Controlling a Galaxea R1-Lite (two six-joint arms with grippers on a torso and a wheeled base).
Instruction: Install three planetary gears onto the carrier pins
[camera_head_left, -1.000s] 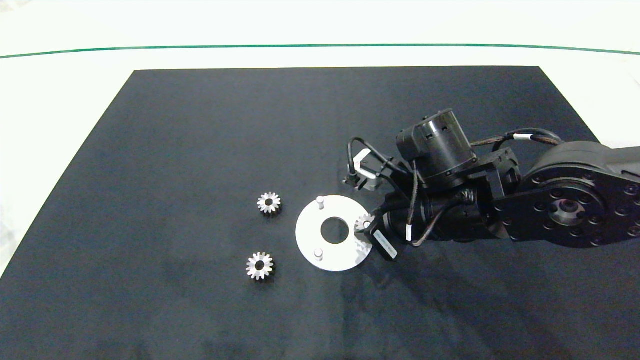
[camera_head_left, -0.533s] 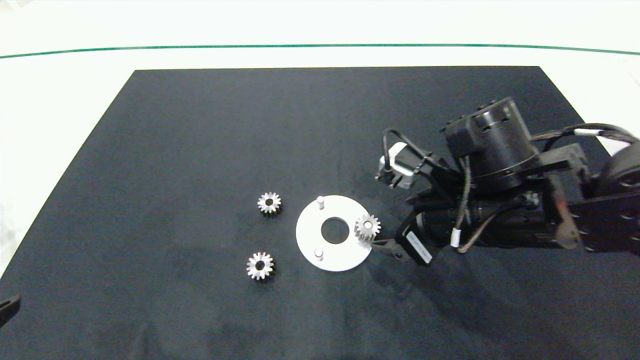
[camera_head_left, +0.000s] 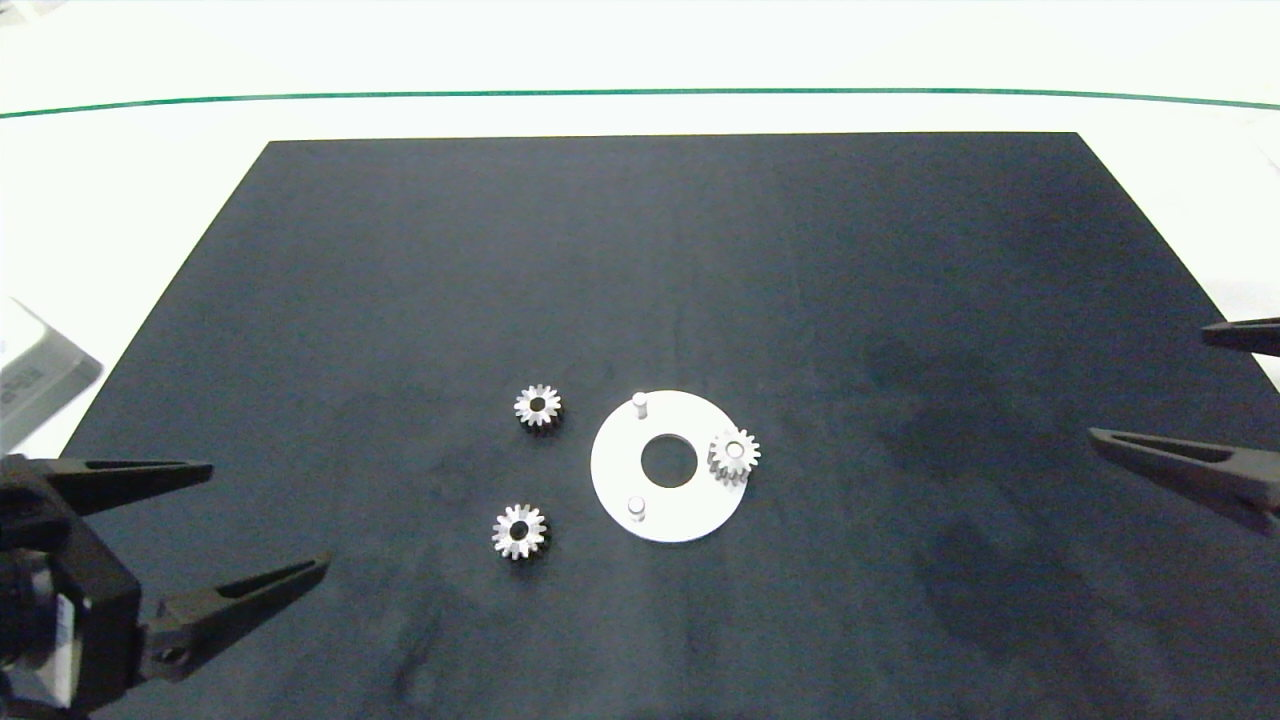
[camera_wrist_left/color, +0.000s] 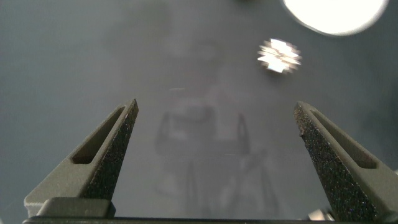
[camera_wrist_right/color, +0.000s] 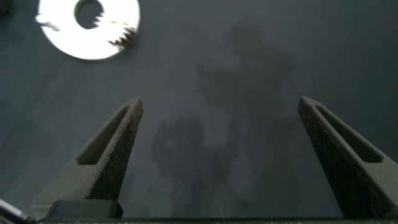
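Silvery gear fitted: you have one small silvery metal spur gear (camera_head_left: 735, 455) seated on the pin at the white ring-shaped disc's (camera_head_left: 668, 520) right rim, its white pin tip showing through the bore.
Bare pins: two short white pegs stand empty, one (camera_head_left: 640, 403) toward the mat's far edge, one (camera_head_left: 636, 508) toward its near edge.
Loose gears: two more silvery gears lie flat on the black mat (camera_head_left: 640, 250) just left of the disc, one farther (camera_head_left: 538, 406), one nearer (camera_head_left: 520, 531).
Left gripper (camera_head_left: 230, 530): near the mat's left near corner, fingers spread wide, holding nothing.
Right gripper (camera_head_left: 1225, 400): at the mat's right edge, fingers wide apart, empty.
Progress: you look one-third done; two gears left.
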